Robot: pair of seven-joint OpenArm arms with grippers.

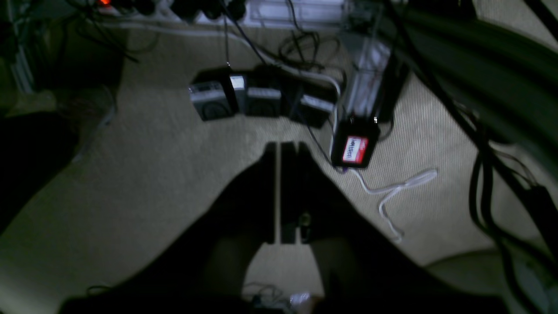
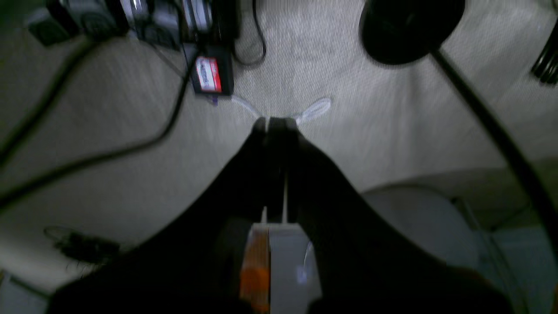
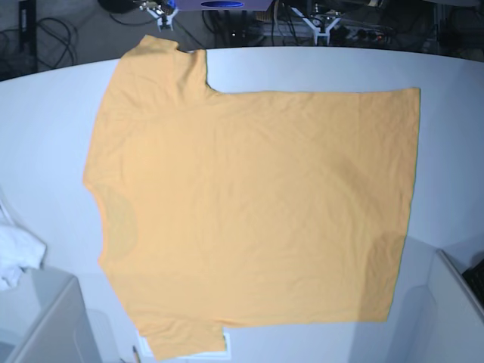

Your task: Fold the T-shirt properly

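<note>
The light-orange T-shirt (image 3: 249,212) lies spread flat on the white table (image 3: 53,128), plain side up. Its collar is at the left, the hem runs down the right, and the sleeves reach the far left and near left. Both grippers appear at the top edge of the base view. My left gripper (image 1: 285,146) is shut with nothing in it and hangs over a beige carpet off the table. In the right wrist view my right gripper (image 2: 274,122) is also shut and empty above that carpet. Neither wrist view shows the T-shirt.
A small white cloth (image 3: 15,253) lies at the table's left edge. Grey bins stand at the near left (image 3: 45,318) and near right (image 3: 454,302). On the carpet are power adapters (image 1: 257,98), a black box with a red label (image 1: 354,148), cables and a round black base (image 2: 409,26).
</note>
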